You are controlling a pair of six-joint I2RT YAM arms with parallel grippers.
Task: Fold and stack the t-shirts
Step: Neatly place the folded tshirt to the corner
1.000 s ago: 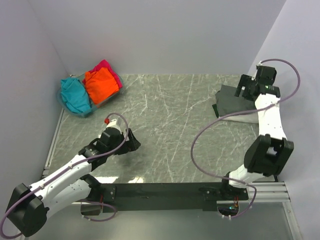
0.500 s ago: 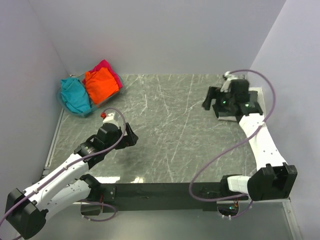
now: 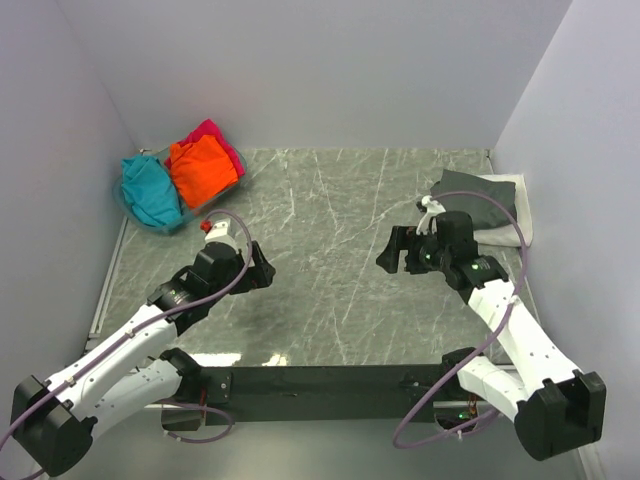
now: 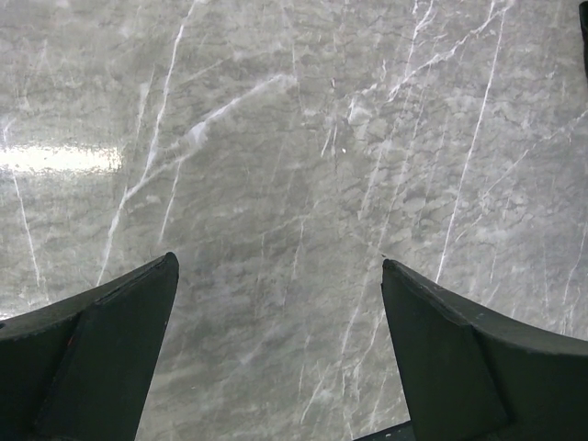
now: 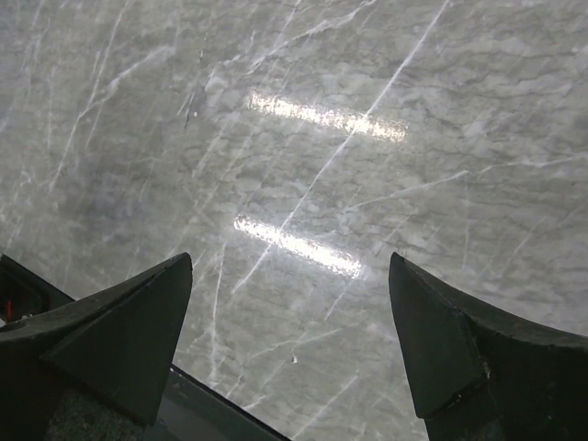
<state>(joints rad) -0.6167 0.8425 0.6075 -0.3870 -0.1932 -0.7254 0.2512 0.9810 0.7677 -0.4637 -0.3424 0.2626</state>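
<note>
Operator: Shirts first. Where do they sit?

Desk: At the upper right of the top view, a folded dark grey shirt [image 3: 465, 190] lies on a white shirt [image 3: 508, 222], against the far right edge of the counter [image 3: 330, 200]. That reads as your finished pile, parked out of the way so the middle stays free for folding. At the upper left, a basket [image 3: 180, 225] holds the teal shirt [image 3: 150, 190], the orange shirt [image 3: 198, 170] and the magenta shirt [image 3: 218, 135], bunched and unfolded.

Operator: And my tools?

Desk: Both are released and grasp nothing. Your left tool [image 3: 266, 272] hangs at lower left of centre with its fingers spread. Your right tool [image 3: 388, 250] sits right of centre, close to the pile, equally wide. Each wrist view shows only veined marble between the fingers.

Operator: Why hold them there?

Desk: Likely a pause between shirts: two appear done, three are left. Your left arm is the nearer one to the basket, so it looks best placed to fetch. Expect the bunched cloth to drag a neighbour along, so pinch a single layer near the top.
</note>
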